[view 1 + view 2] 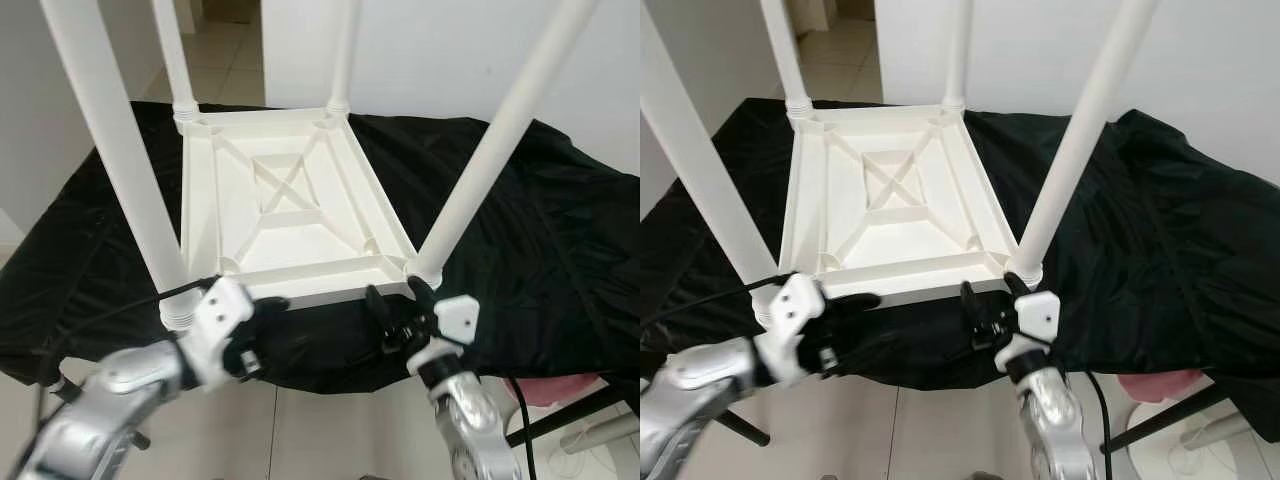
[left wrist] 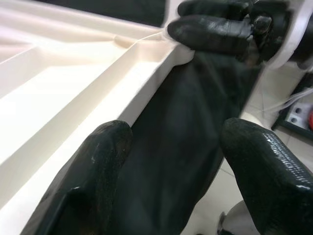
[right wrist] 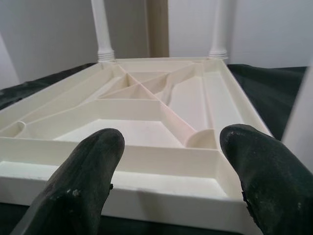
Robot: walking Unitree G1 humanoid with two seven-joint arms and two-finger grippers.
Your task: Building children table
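Black cloth (image 1: 520, 230) is covering the stand; the upside-down table (image 1: 290, 215) is lying mid-frame, long side running away. Both grippers, left (image 1: 262, 318) and right (image 1: 395, 305), are waiting open at its near edge, probably not touching.

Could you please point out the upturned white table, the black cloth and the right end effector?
Upturned white table (image 1: 290, 215), left eye view, ribbed underside.
Black cloth (image 1: 540, 230), left eye view, bare stretch right of the table.
Right end effector (image 1: 393, 306), left eye view, between its fingertips.
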